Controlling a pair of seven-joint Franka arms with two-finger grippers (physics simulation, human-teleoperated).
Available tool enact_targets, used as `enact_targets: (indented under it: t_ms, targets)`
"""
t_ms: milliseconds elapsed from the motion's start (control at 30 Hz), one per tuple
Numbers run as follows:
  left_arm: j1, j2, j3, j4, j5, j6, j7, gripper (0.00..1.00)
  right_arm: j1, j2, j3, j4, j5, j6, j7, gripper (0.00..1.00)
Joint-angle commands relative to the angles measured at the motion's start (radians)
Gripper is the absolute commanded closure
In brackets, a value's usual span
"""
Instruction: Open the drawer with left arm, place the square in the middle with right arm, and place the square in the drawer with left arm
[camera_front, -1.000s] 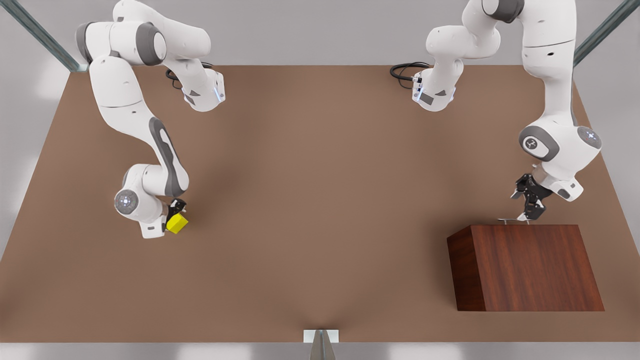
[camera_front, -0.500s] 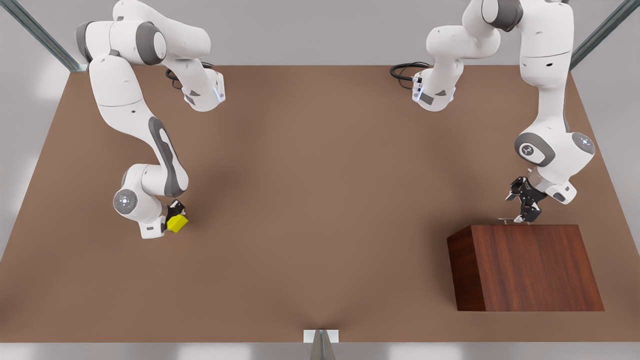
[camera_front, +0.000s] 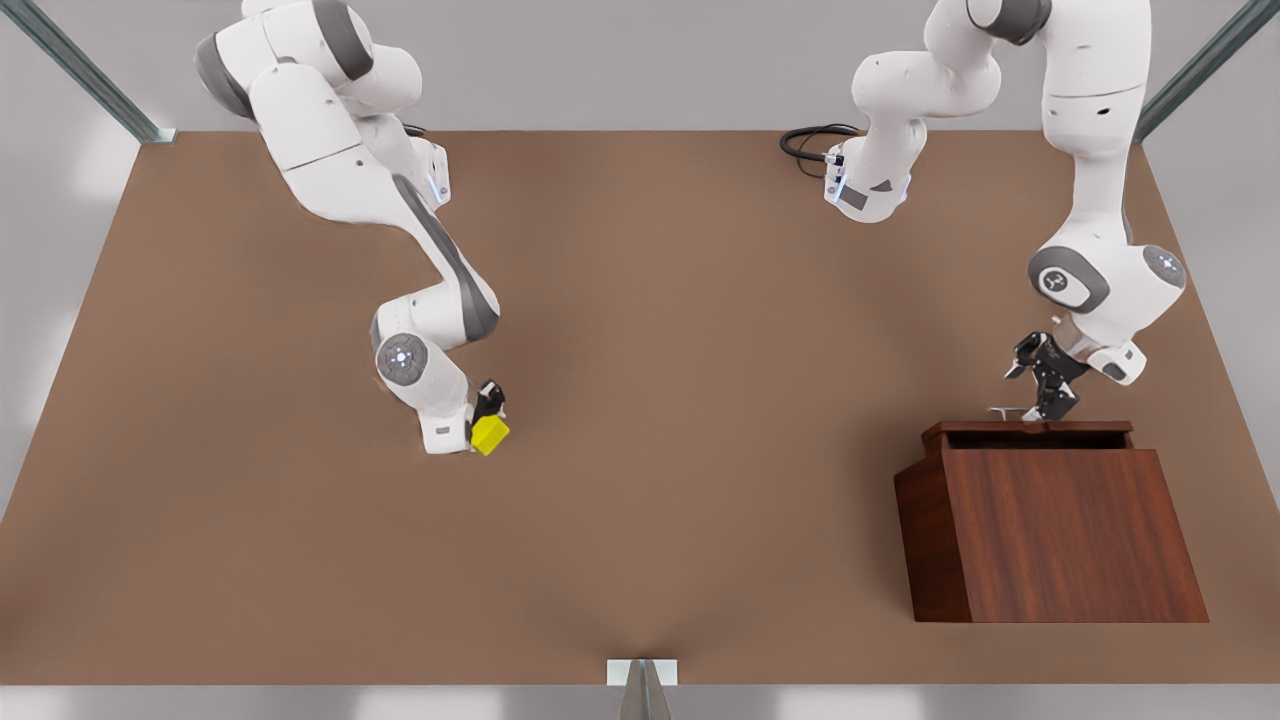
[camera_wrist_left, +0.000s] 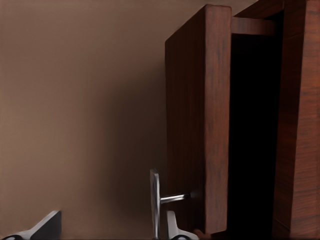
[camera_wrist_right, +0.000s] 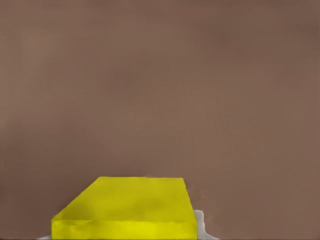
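The yellow square (camera_front: 490, 434) hangs just above the tabletop, left of the middle (camera_front: 650, 400) in the front view, with my right gripper (camera_front: 488, 422) shut on it. The right wrist view has the square (camera_wrist_right: 130, 207) close up over bare table. At the front view's right, the drawer (camera_front: 1030, 432) stands a little way out of the wooden cabinet (camera_front: 1060, 530). My left gripper (camera_front: 1040, 403) sits at the silver handle (camera_front: 1010, 411). In the left wrist view the handle (camera_wrist_left: 154, 200) lies between the spread fingers (camera_wrist_left: 175, 227) of the open left gripper (camera_wrist_left: 110, 231), in front of the drawer (camera_wrist_left: 197, 115).
Both arm bases (camera_front: 865, 190) stand at the far edge of the table, with a black cable (camera_front: 810, 140) beside one. A metal post (camera_front: 642, 690) rises at the near edge. Open brown tabletop lies between the two grippers.
The right arm has carried the square toward the front view's right, nearer the table's middle. The left gripper has drawn back from the cabinet and the drawer has slid partly open.
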Motion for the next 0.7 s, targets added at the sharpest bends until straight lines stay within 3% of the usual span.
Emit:
enact_targets:
  t_ms: [0,133,433,600,633,667]
  targets:
    - [0.001,-0.006,0.002,-0.007,0.001,-0.001,0.0,0.0,0.022,0.008,0.001,0.015,-0.011,0.0,0.035,0.49]
    - [0.001,-0.061,0.019,-0.054,0.001,-0.001,0.0,0.0,0.276,0.136,0.001,0.199,-0.058,0.001,0.145,0.49]
    - [0.0,-0.195,0.031,-0.212,0.001,0.007,-0.004,0.0,0.545,0.445,-0.003,0.677,-0.095,-0.037,0.238,0.49]
    - [-0.002,-0.27,0.051,-0.223,0.004,-0.022,-0.013,0.0,0.62,0.518,-0.036,0.705,-0.097,-0.016,0.273,0.49]
    - [-0.008,-0.313,0.06,-0.222,0.007,-0.059,-0.014,0.0,0.62,0.52,-0.036,0.705,-0.097,-0.006,0.273,0.45]
    - [-0.014,-0.356,0.068,-0.217,0.013,-0.088,-0.013,0.0,0.62,0.523,-0.039,0.713,-0.097,0.001,0.305,0.22]
